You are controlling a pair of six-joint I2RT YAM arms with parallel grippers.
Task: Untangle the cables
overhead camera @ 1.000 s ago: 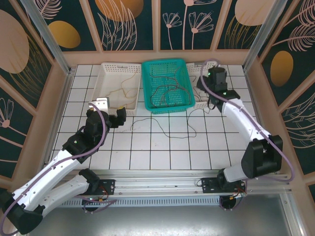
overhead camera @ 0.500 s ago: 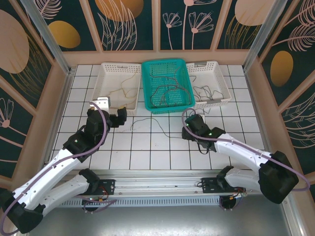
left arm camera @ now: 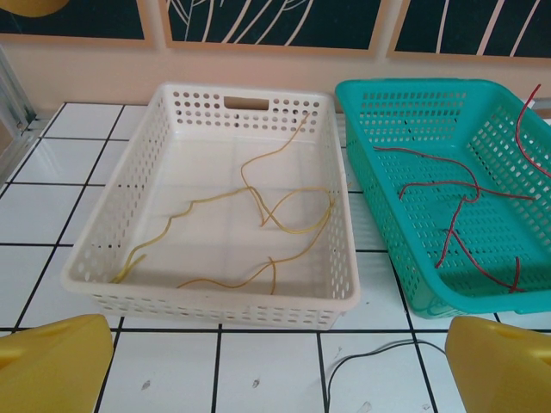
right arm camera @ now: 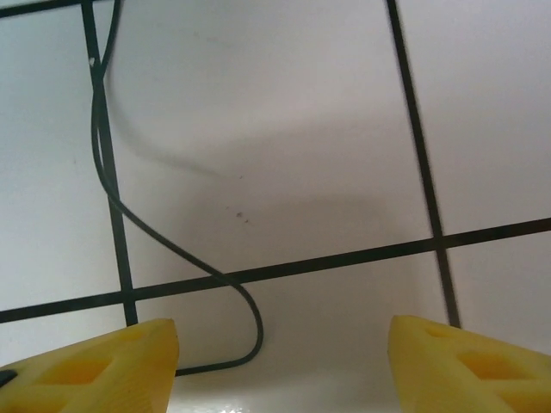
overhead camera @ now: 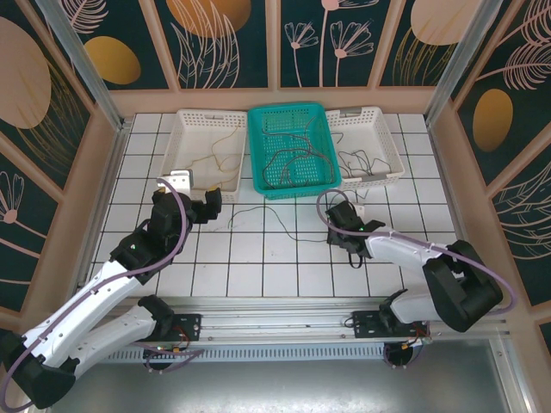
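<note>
A thin black cable (overhead camera: 267,209) lies loose on the white tiles in front of the baskets. A bend in it curls between the fingers of my right gripper (right arm camera: 280,370), which hangs low over the tiles (overhead camera: 337,225) with its jaws open and not touching the wire. My left gripper (left arm camera: 275,379) is wide open and holds nothing, hovering before the left white basket (overhead camera: 194,194). Yellow cables (left arm camera: 258,206) lie in that white basket (left arm camera: 336,215). Red cables (left arm camera: 456,215) lie in the teal basket (left arm camera: 387,206). The black cable's left end (left arm camera: 370,353) shows on the tile.
Three baskets stand in a row at the back: white (overhead camera: 185,138), teal (overhead camera: 258,120) and a second white one (overhead camera: 392,146) with dark cables (overhead camera: 357,159) in it. Wooden walls close in the tiled floor on three sides.
My right arm has swung from over the right white basket down to the tiles, and now hangs over a bend in the black cable. The left arm has not moved.
</note>
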